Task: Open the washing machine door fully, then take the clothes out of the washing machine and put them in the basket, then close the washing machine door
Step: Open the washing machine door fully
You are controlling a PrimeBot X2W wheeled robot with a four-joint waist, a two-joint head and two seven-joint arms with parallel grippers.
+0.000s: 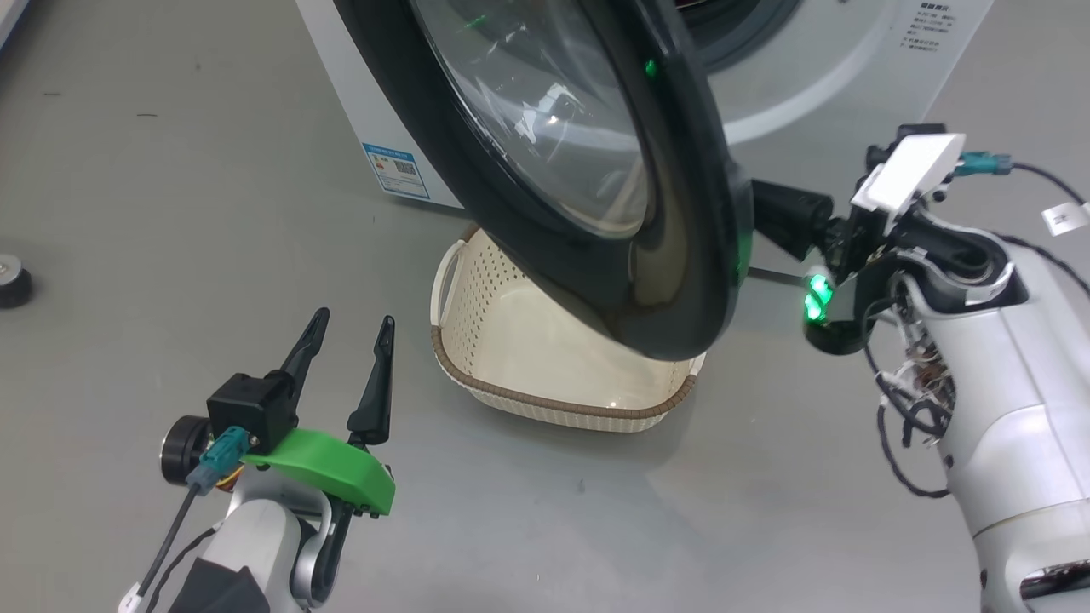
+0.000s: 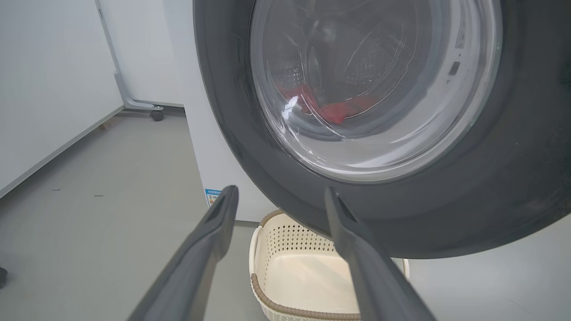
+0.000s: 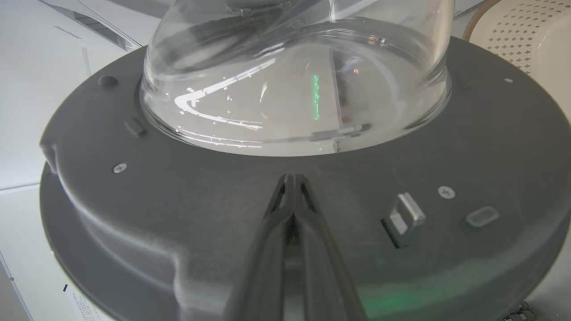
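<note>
Left end effector (image 1: 355,319) at the lower left of the head view: fingers spread wide, gripping nothing, poised over the floor (image 1: 128,213) just left of the basket (image 1: 545,407). In the left wrist view, the same end effector (image 2: 281,194) aimed at the lower rim of the door (image 2: 490,187) and clear of it, with the basket (image 2: 290,307) below, between the fingers.

Right end effector (image 3: 290,178) fully closed, fingers pressed flat together with nothing between them. Tips set against the grey inner face of the door (image 3: 178,200), just under the base of the glass (image 3: 294,89) and left of the metal latch (image 3: 403,218). Looks like contact, though not certain. In the head view, reaching in behind the right edge of the door (image 1: 681,213), fingertips hidden by the black rim.

Door partly open, standing out from the washer (image 1: 809,94) at an angle, lower edge hanging over the basket. Basket on the floor directly before the washer, upright, cream bottom showing; a corner of it (image 3: 526,40) at the upper right of the right wrist view. Red clothes (image 2: 339,109) low in the drum, seen through the glass in the left wrist view. Blue sticker (image 1: 393,169) low on the washer, left of the door.
</note>
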